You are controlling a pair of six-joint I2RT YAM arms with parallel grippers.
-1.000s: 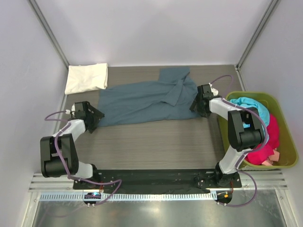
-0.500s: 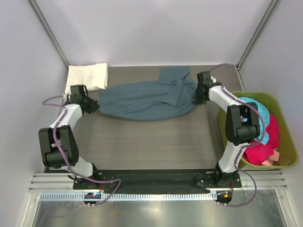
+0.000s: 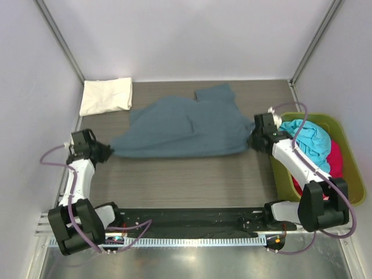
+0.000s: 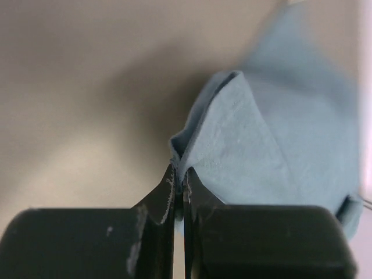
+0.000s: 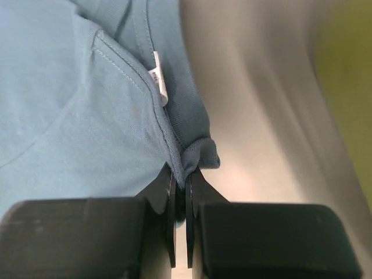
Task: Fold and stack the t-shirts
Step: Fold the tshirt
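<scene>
Over grey table (image 3: 174, 177), left claw (image 4: 178, 177) and right claw (image 5: 181, 177) clamp slate-blue t-shirt (image 3: 186, 125); white tag (image 5: 158, 81) unreadable.

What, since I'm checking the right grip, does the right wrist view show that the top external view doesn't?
Only right wrist: a small white tag on the seam above where the right gripper pinches shut. Only top external: the left gripper shut on the opposite end, a folded cream t-shirt far left, a green bin holding a turquoise t-shirt and a pink-red t-shirt. Both: the slate-blue t-shirt, held at this end.

Four t-shirts (image 3: 186, 128), one bin (image 3: 325, 116)
</scene>
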